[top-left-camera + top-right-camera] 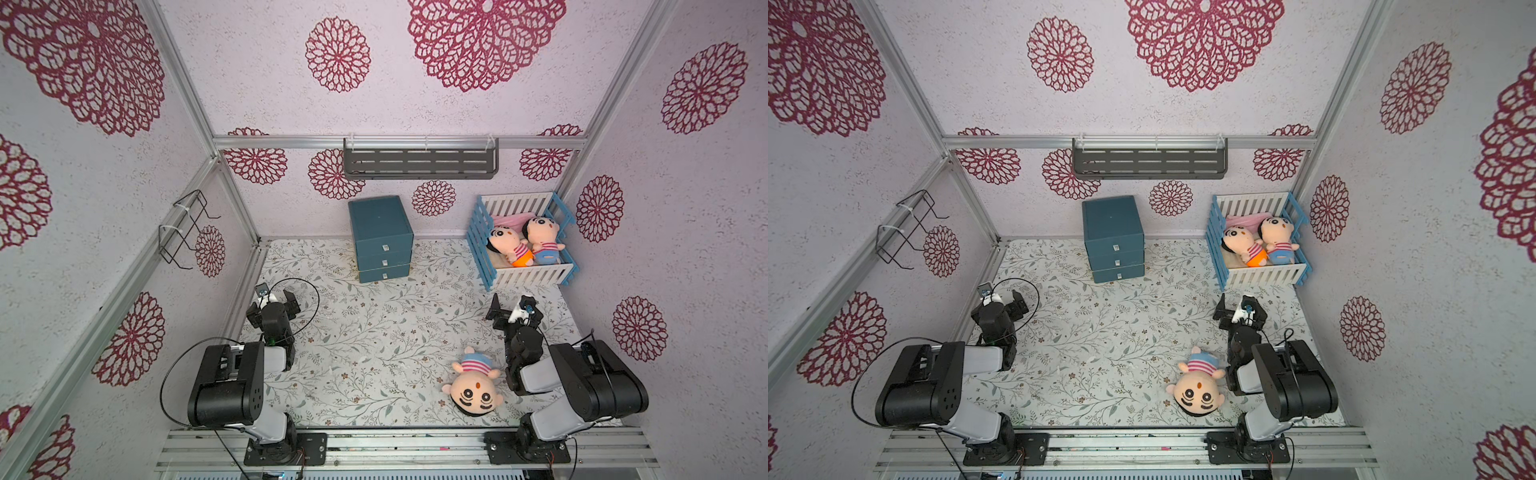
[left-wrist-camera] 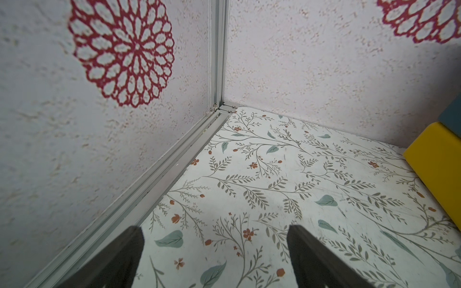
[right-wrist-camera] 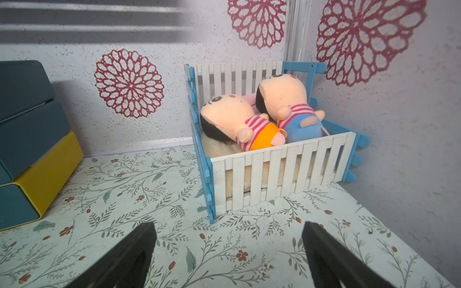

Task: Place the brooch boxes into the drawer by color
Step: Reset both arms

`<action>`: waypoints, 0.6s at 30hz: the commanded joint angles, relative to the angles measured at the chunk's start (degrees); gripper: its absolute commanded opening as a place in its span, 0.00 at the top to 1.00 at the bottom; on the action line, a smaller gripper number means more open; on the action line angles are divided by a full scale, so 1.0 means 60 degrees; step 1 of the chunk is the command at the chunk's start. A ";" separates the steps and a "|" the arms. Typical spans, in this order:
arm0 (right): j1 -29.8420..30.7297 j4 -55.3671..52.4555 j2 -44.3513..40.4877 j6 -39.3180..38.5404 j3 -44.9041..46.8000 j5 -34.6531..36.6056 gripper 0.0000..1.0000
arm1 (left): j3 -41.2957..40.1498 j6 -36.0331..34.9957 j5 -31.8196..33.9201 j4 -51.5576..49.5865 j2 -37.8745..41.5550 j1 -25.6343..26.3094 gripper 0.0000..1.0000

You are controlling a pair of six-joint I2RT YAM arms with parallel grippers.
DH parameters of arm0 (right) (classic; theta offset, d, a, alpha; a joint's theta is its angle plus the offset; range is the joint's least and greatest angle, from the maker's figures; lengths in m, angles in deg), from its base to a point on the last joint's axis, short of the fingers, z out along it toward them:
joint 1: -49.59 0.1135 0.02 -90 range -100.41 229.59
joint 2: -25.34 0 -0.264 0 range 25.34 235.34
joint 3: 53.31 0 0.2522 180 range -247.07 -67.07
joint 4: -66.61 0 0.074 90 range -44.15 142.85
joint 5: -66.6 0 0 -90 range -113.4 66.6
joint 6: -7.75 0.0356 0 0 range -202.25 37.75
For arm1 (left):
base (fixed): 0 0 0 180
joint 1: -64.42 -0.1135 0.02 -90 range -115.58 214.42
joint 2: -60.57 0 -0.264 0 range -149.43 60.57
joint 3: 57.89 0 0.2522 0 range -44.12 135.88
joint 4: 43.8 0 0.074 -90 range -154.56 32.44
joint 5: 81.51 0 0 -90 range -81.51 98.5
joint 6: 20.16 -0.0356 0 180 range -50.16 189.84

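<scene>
**A:** Where were the boxes?
**B:** None showed in any view. They weren't on the table (image 1: 374, 332) and weren't in either gripper. They might have been inside the drawer unit (image 1: 380, 226), but I couldn't tell because all three fronts were shut.

**A:** How would they handle?
**B:** Guessing from the name only: small, light, rigid. Probably smooth-sided, so prone to slipping, and the lids might scuff. I'd have pinched across two opposite edges with low force and kept the box flat.

**A:** Where was the unit?
**B:** At 12 o'clock on the table, against the back wall, fronts facing the arms. Each front had a small tab (image 1: 385, 248). The wrist views showed a yellow panel (image 3: 50, 172) on the side of a lower tier. The contents were hidden.

**A:** Other containers?
**B:** A crib (image 1: 536, 276) sat at 2 o'clock with two dolls (image 1: 509, 245) lying side by side in it. A loose doll (image 1: 473, 384) lay face up at 5 o'clock, just beside the right arm. A shelf (image 1: 419, 166) hung on the wall above the unit, with nothing seen on it.

**A:** Grippers?
**B:** The left gripper (image 2: 214, 232) was at 9 o'clock with its jaws spread wide and nothing between them, aimed at the back corner. The right gripper (image 3: 229, 227) was at 3 o'clock, equally wide and holding nothing, aimed at the crib.

**A:** Blocker?
**B:** A drawer would have needed pulling before anything could go in.
</scene>
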 commanded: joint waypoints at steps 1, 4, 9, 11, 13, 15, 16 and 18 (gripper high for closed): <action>0.0035 0.0288 -0.0197 0.0150 -0.0028 0.0046 0.01 | 0.0058 0.0028 -0.0065 0.0015 0.0048 -0.0084 0.03; 0.0027 0.0285 -0.0198 0.0158 -0.0025 0.0039 0.01 | 0.0058 0.0034 -0.0065 0.0016 0.0042 -0.0083 0.03; 0.0028 0.0228 -0.0191 0.0145 -0.0050 -0.0063 0.01 | 0.0059 0.0027 -0.0065 0.0016 0.0047 -0.0083 0.03; 0.0026 -0.0120 -0.0139 0.0136 -0.0262 0.0024 0.01 | 0.0058 0.0029 -0.0073 0.0012 0.0028 -0.0082 0.03; 0.0035 -0.0092 -0.0152 0.0143 -0.0244 0.0025 0.01 | 0.0066 0.0046 -0.0067 0.0015 0.0046 -0.0083 0.03; 0.0035 -0.0054 -0.0168 0.0120 -0.0219 0.0031 0.01 | 0.0044 0.0034 -0.0076 0.0027 0.0047 -0.0083 0.03; 0.0035 -0.0034 -0.0184 0.0127 -0.0204 0.0024 0.01 | 0.0044 0.0032 -0.0080 0.0039 0.0048 -0.0091 0.03; 0.0034 0.0142 -0.0197 0.0138 -0.0085 0.0067 0.01 | 0.0029 0.0038 -0.0079 0.0049 0.0054 -0.0083 0.03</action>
